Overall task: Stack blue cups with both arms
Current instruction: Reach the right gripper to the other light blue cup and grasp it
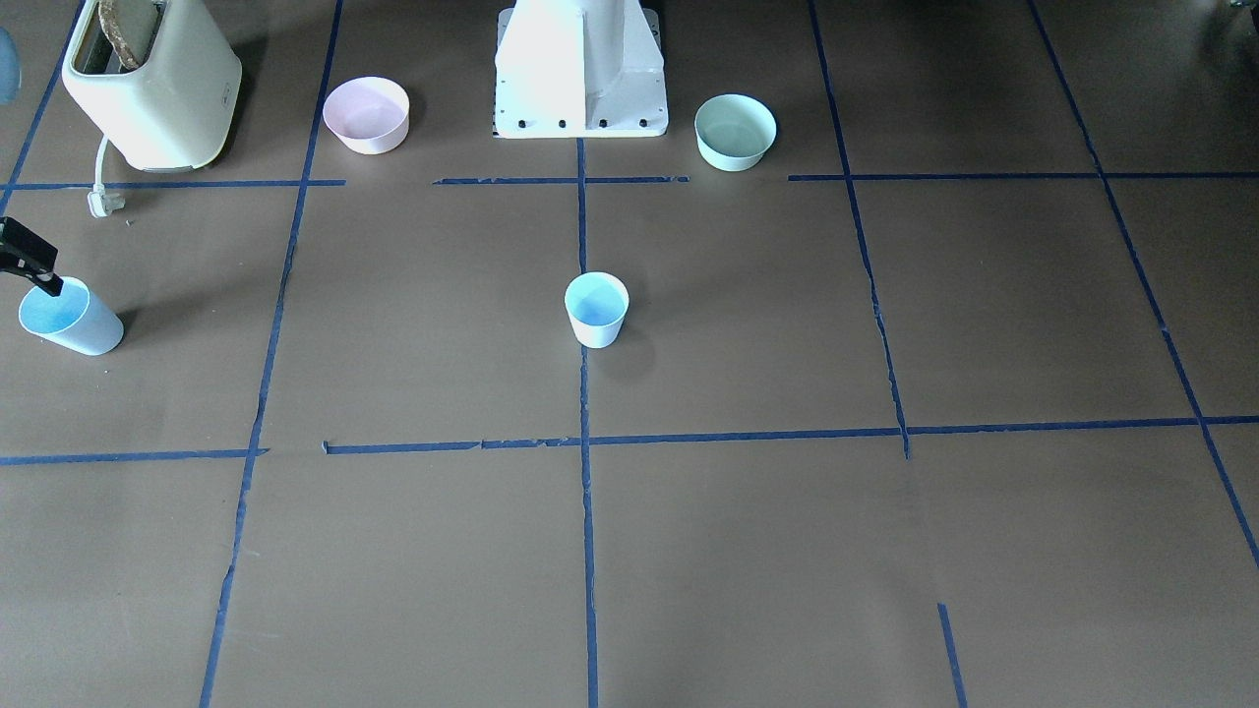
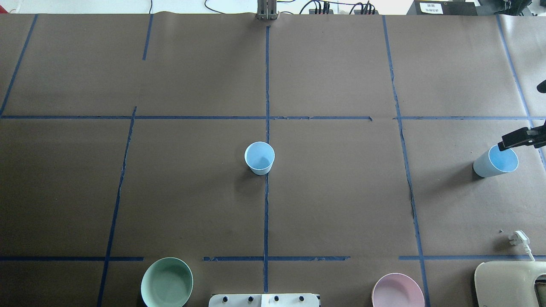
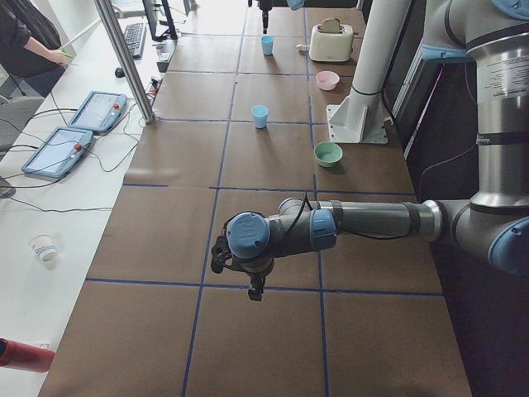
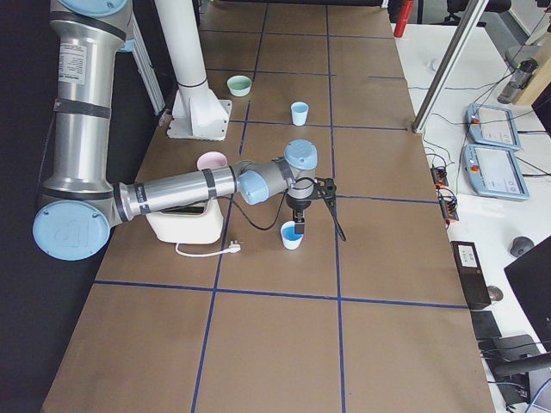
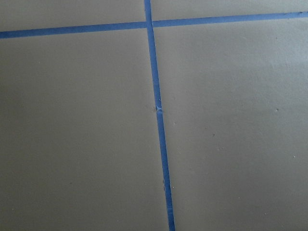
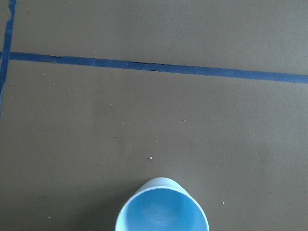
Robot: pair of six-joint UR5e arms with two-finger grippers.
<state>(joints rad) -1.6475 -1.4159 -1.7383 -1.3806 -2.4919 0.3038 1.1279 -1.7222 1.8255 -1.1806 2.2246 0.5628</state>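
One blue cup [image 1: 596, 309] stands upright at the table's middle on a tape line; it also shows in the overhead view [image 2: 259, 157]. The second blue cup [image 1: 69, 317] stands far to the robot's right [image 2: 496, 161]. My right gripper [image 1: 47, 283] is right over this cup, and one black fingertip [image 2: 505, 145] is above its rim. The other finger is hidden, so I cannot tell its grip. The right wrist view shows the cup [image 6: 162, 207] at its bottom edge and no fingers. My left gripper [image 3: 254, 289] hangs low over bare table far to the robot's left; I cannot tell whether it is open or shut.
A cream toaster [image 1: 152, 84] with its loose plug [image 2: 519, 237] stands behind the right cup. A pink bowl [image 1: 366, 114] and a mint-green bowl [image 1: 735, 131] flank the white pedestal [image 1: 580, 69]. Blue tape lines grid the brown table. An operator [image 3: 25, 41] sits beyond the far side.
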